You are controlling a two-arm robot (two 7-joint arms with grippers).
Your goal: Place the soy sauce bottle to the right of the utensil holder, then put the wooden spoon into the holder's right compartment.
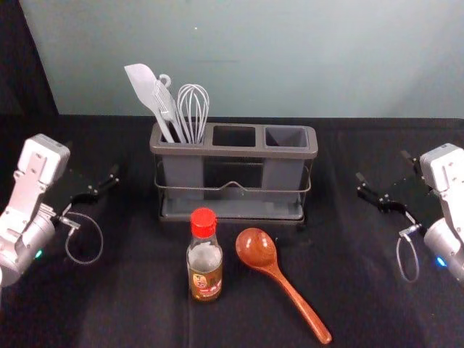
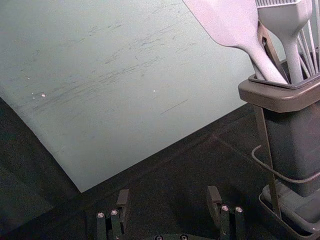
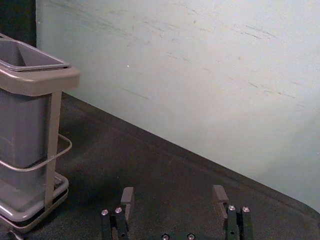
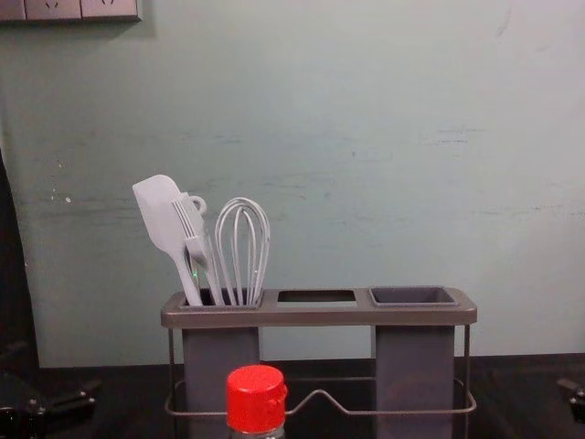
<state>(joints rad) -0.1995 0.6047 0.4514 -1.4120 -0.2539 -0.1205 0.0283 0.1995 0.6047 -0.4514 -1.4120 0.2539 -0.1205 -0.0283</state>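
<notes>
The left gripper (image 2: 168, 197) and right gripper (image 3: 173, 195) hang wide and empty either side of the utensil holder (image 1: 239, 152), probably leaving clear access to the soy sauce bottle (image 1: 205, 262) and wooden spoon (image 1: 257, 249) on its near side.

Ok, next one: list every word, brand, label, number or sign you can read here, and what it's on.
No text can be read.
Soy sauce bottle: its label carries an emblem and some lettering, too small and blurred to read.
Utensil holder: no lettering that I can make out.
Wooden spoon: none that I can make out.
Wall socket panel: slots, no legible marking.
</notes>
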